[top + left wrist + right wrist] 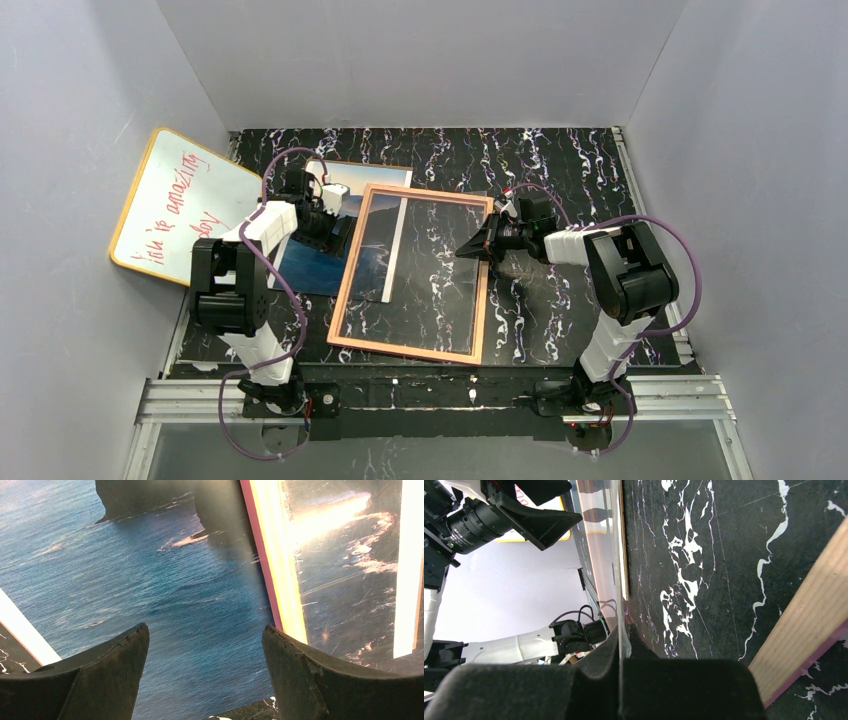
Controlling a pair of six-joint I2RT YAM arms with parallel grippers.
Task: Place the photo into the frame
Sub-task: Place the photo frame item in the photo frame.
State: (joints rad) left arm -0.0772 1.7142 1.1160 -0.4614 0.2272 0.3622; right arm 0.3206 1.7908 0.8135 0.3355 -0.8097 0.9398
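Photo half under the frame – one arm holding, one arm hovering.

The photo [308, 262] lies flat on the marbled table [560, 190], its right part tucked beneath the left rail of the pink frame [410, 352]. The left gripper [205, 680] hangs just above the sea print with its jaws spread wide, gripping nothing. The right gripper [621, 645] sits at the frame's right side, jaws pressed together on the edge of a clear sheet [611, 555] – thin, seen edge-on from its wrist.

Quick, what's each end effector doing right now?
Left end effector: open, empty, over the photo.
Right end effector: closed, pinching a clear sheet.
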